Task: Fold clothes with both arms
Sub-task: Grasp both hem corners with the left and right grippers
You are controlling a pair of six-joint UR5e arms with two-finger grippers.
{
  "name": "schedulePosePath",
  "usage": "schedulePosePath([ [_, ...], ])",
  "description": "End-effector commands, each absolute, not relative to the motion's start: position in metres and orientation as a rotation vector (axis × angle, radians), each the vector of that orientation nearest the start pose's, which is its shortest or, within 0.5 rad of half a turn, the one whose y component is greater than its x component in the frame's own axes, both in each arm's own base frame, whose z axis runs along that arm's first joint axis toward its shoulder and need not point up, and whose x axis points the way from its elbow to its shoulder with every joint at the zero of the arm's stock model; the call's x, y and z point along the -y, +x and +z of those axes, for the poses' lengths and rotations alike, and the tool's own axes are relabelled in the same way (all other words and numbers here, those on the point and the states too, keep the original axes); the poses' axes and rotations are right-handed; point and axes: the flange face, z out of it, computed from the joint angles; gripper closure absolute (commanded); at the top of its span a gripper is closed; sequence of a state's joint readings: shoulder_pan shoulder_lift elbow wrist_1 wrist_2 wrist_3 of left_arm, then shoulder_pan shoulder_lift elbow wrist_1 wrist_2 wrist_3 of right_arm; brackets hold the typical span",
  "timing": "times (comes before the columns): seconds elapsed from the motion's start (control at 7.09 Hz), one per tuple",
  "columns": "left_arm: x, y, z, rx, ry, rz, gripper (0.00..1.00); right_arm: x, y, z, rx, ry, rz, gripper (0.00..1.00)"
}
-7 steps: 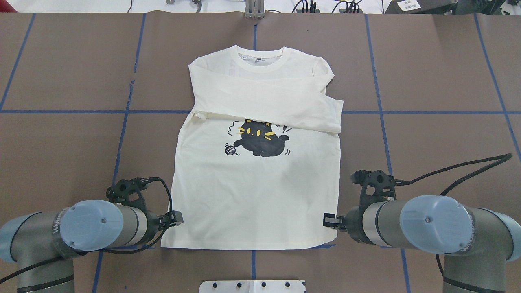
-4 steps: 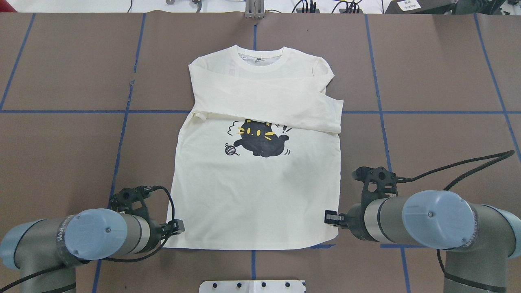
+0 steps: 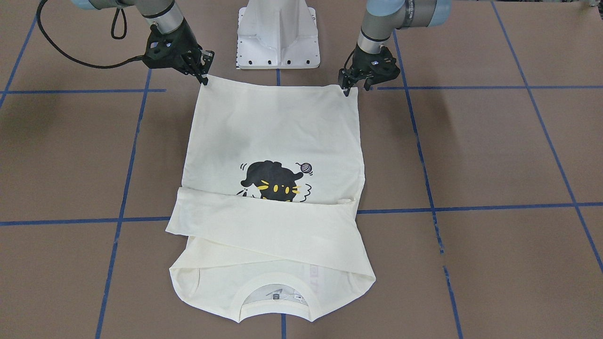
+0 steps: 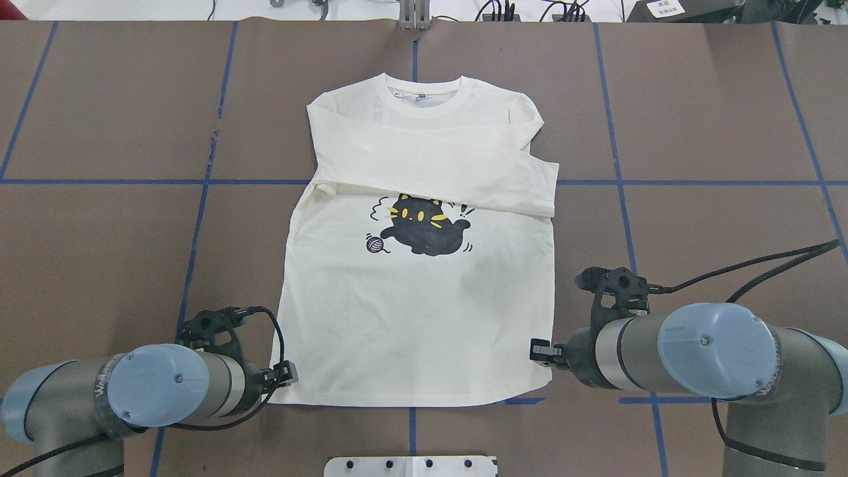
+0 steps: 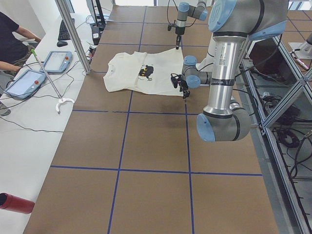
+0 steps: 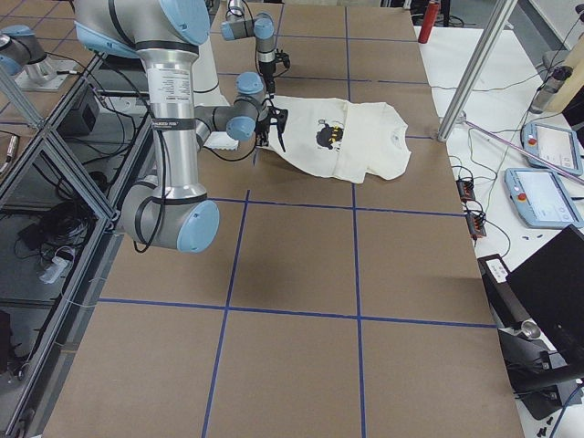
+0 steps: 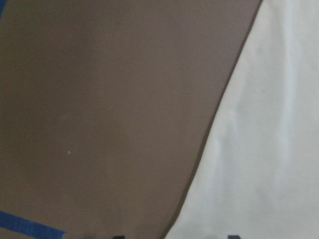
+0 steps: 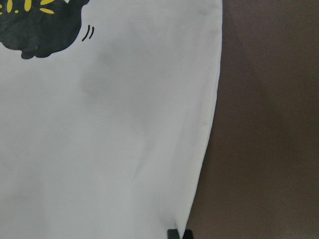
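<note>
The cream-white long-sleeved T-shirt (image 4: 417, 318) lies flat, print side up, collar away from me. Both sleeves are folded across the chest and partly cover the black cat (image 4: 424, 228). My left gripper (image 4: 289, 375) is at the hem's left corner, low at the table; in the left wrist view its fingertips (image 7: 232, 237) stand apart on either side of the shirt's edge (image 7: 259, 149). My right gripper (image 4: 534, 349) is at the hem's right corner, and in the right wrist view (image 8: 179, 234) it is closed on the shirt's edge. In the front view the left gripper (image 3: 351, 87) and right gripper (image 3: 203, 77) sit at the two hem corners.
The white pedestal base (image 3: 278, 33) stands just behind the hem. The brown table (image 4: 695, 132) carries blue tape lines. Cables trail from both wrists. An operator's tablets (image 5: 29, 73) and a red bottle (image 5: 14, 202) lie beyond the table's far edge.
The left gripper has moved back toward me along the shirt's left edge to the hem corner. The right gripper has held its place, and the hem's right corner has rounded in slightly.
</note>
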State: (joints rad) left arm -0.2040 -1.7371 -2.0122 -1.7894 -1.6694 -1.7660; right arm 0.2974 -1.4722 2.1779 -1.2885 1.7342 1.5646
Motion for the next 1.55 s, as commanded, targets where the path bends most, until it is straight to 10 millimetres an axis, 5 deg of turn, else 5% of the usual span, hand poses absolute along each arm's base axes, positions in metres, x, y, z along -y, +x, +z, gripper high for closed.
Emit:
schedulePosePath([
  [0.0,0.2245,0.4997,0.3548,-0.818,-0.094,-0.329,0.3,0.253,-0.4217,0.3019,0.999,-0.001,0.187,1.0],
  [0.28,0.2241,0.5019,0.356,-0.815,-0.094,-0.328,0.41,0.2534,-0.4212,0.3026,0.997,-0.002,0.188,1.0],
  [0.85,0.2227,0.5032,0.3544,-0.817,-0.096,-0.326,0.83,0.2569,-0.4182,0.304,0.995,-0.005,0.192,1.0],
  [1.41,0.2231,0.5012,0.3523,-0.822,-0.096,-0.327,0.95,0.26,-0.4156,0.3059,0.993,-0.013,0.196,1.0],
])
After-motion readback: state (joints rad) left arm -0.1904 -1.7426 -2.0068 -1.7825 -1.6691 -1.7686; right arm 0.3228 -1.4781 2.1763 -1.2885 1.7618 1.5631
